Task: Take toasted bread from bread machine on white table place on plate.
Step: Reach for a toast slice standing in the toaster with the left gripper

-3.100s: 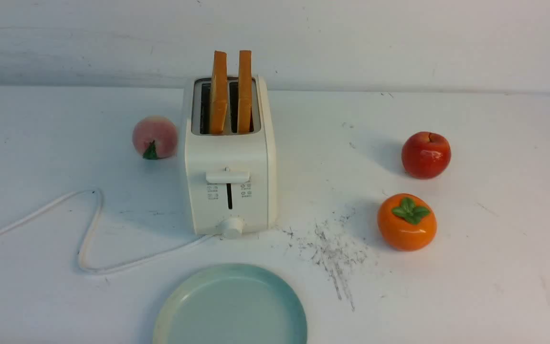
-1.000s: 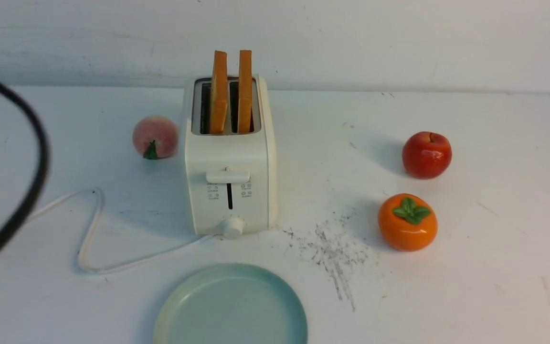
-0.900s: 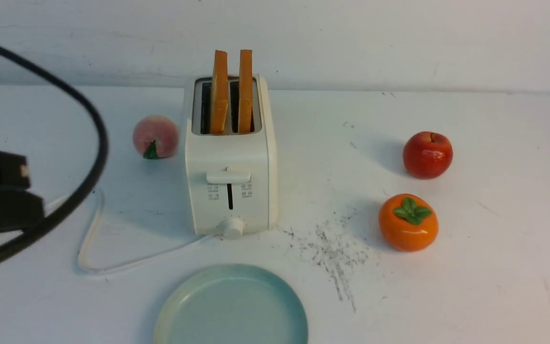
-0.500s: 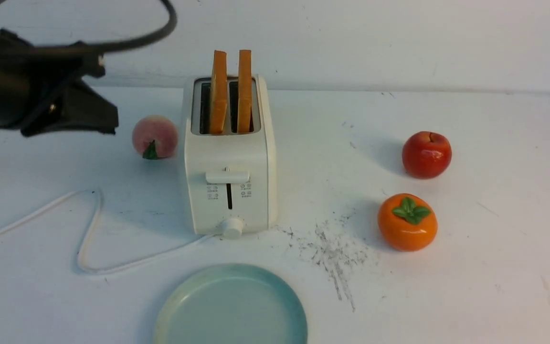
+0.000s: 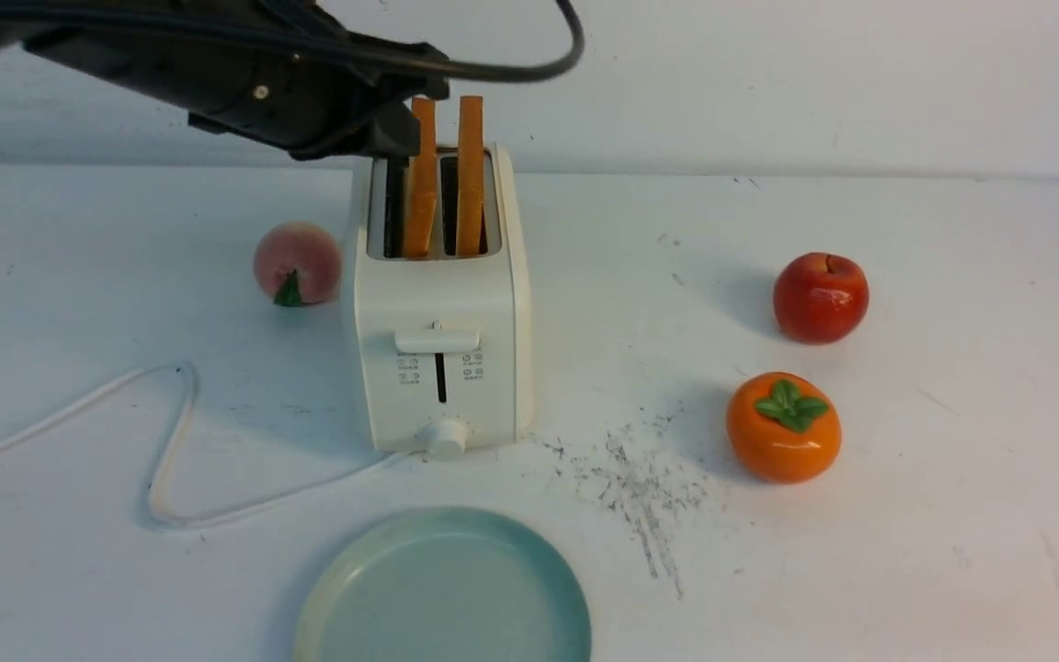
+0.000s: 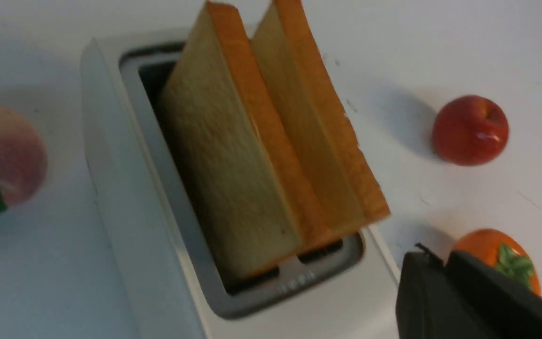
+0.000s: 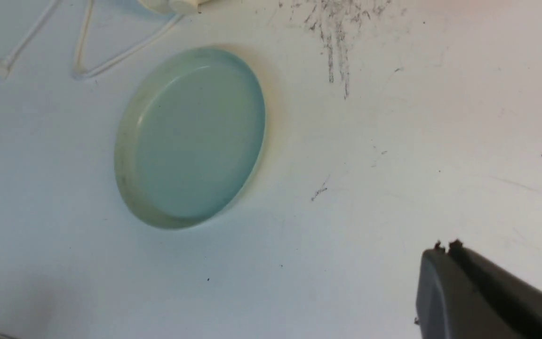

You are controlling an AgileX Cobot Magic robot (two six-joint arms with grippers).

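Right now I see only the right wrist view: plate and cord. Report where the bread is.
Observer: The left slice and the right slice stand upright in the toaster slots.
Operator: Now the left arm.
Observer: The left pincer hovers over the toaster beside the left slice, gripping nothing.
Operator: List the obstacles.
Observer: A peach sits left of the toaster; an apple and a persimmon sit right of it.

1. Two slices of toasted bread (image 6: 233, 179) stand side by side in the bread machine (image 6: 125, 212), one per slot.
2. A peach (image 6: 3, 155), an apple (image 6: 470, 130) and a persimmon (image 6: 482, 240) rest on the table (image 6: 40, 282).
3. The left tool (image 6: 433, 256), fingers together and empty, partly hides the persimmon.
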